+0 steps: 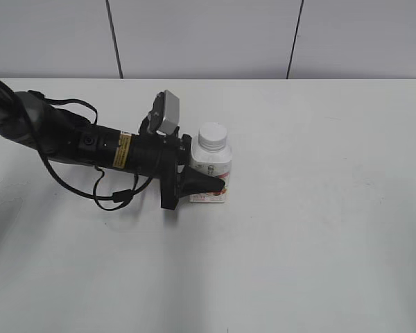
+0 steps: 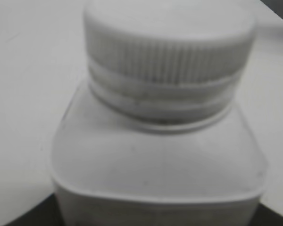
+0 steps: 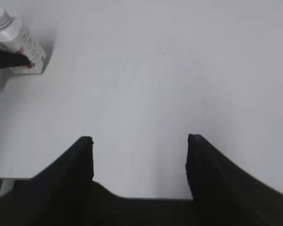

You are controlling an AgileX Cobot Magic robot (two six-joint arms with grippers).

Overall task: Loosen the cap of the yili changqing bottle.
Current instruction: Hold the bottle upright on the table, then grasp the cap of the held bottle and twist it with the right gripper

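The yili changqing bottle (image 1: 219,165) stands upright on the white table, its pink and red label facing front. The white ribbed cap (image 1: 213,135) sits on its neck. My left gripper (image 1: 209,175) reaches in from the left and is shut on the bottle's body, one black finger across its front. The left wrist view is filled by the bottle's shoulder (image 2: 155,165) and the cap (image 2: 167,42). My right gripper (image 3: 139,146) is open and empty over bare table, far from the bottle (image 3: 22,40), which shows at the top left of its view.
The white table (image 1: 319,229) spreads all round the bottle. The left arm's black body and cables (image 1: 90,149) lie across the left side. A panelled wall (image 1: 208,35) stands behind the table's far edge.
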